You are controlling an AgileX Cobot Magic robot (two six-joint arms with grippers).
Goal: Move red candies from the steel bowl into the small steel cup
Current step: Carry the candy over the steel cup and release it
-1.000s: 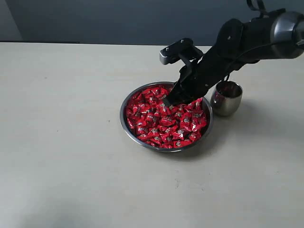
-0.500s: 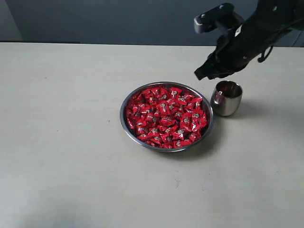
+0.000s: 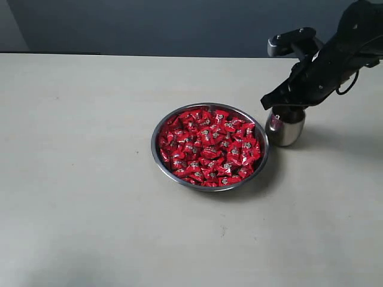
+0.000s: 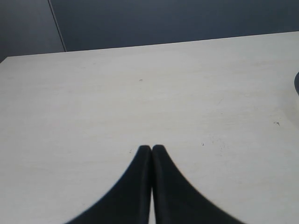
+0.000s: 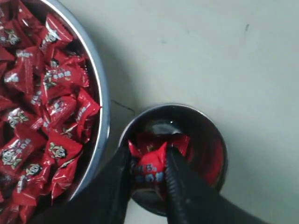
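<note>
One red candy (image 5: 150,168) is pinched in the right gripper (image 5: 148,153), jaws closed partway around it, right above the mouth of the small steel cup (image 3: 287,133). Loads more red candies (image 3: 206,149) are heaped in the steel bowl (image 3: 154,145); the cup stands just beside it at about 2 o'clock. Meanwhile the left gripper (image 4: 152,149) is squeezed fully closed on nothing, over bare counter (image 3: 90,179).
</note>
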